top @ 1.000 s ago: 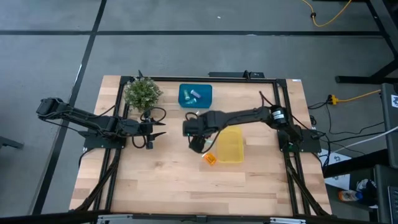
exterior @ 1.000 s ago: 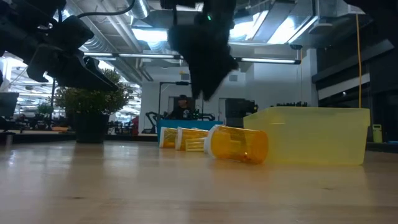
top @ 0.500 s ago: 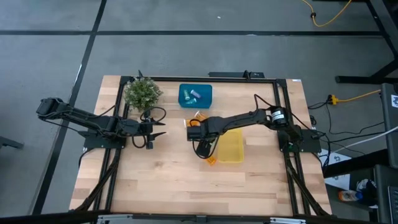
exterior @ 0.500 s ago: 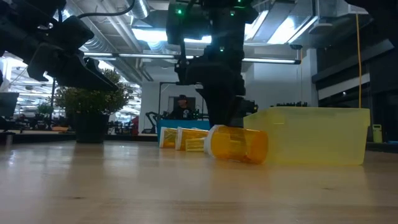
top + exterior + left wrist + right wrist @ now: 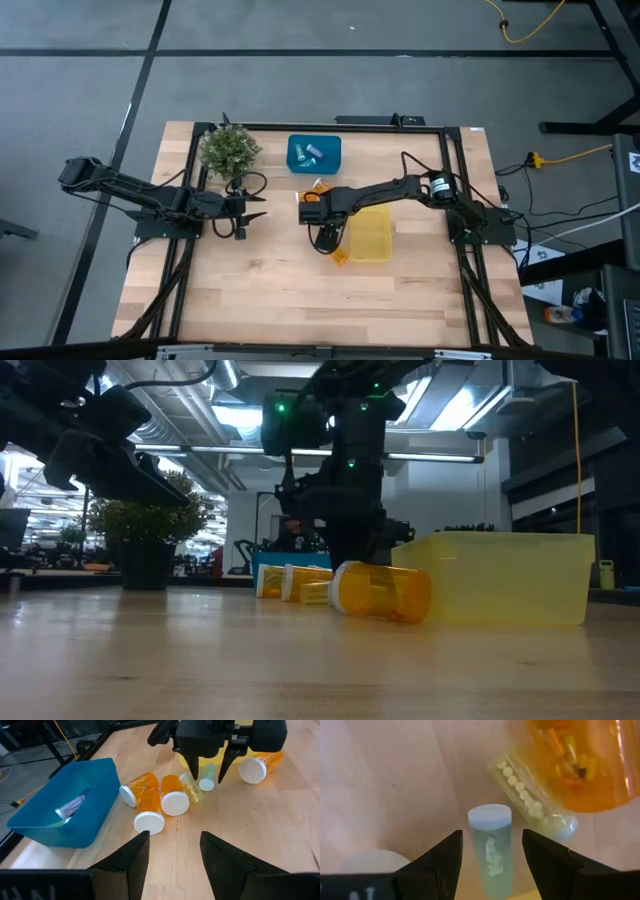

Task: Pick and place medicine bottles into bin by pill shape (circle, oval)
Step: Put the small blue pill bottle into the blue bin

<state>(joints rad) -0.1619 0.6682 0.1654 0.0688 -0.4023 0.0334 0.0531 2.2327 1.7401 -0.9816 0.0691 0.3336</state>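
A pale teal bottle (image 5: 491,857) with a light cap lies on its side on the table among several orange bottles (image 5: 172,795) and a clear bottle of round white pills (image 5: 532,800). It also shows in the left wrist view (image 5: 207,774). My right gripper (image 5: 491,834) is open and low over the table (image 5: 325,243), with one finger on each side of the teal bottle and a gap on both sides. My left gripper (image 5: 172,835) is open and empty, hovering left of the cluster (image 5: 258,207).
A blue bin (image 5: 314,152) holding a few small bottles stands at the far middle. A yellow bin (image 5: 370,235) stands right of the cluster. One orange bottle (image 5: 380,590) lies beside the yellow bin's near corner. A potted plant (image 5: 229,150) stands at the far left.
My right gripper has come down from well above the table to table height, moving slightly toward the near edge, and now straddles the teal bottle. The bottles have stayed where they were.
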